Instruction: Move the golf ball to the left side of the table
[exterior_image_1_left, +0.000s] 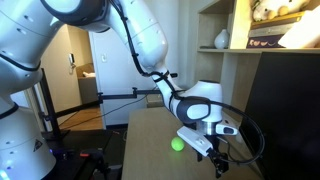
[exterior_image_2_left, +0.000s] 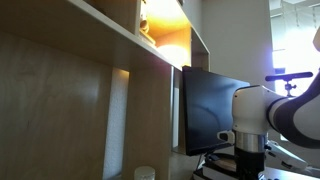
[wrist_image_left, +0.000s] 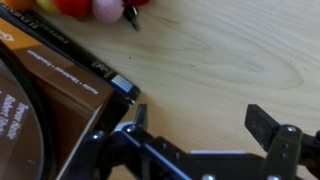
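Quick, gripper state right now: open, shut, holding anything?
Robotiq gripper: open and empty; in the wrist view only the light tan wood-grain table shows between its fingers. In an exterior view, the small fluorescent-green golf ball sits beside it, ungrasped.

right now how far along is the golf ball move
Nothing looks done yet: the golf ball sits loose on the table. In hand: the end effector, open and empty in the wrist view, hovers beside it. Left: grasp the ball and carry it to the left side.

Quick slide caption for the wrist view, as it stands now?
Open gripper above the tan wood-grain table, with nothing between its fingers and a brown book lying beside it.
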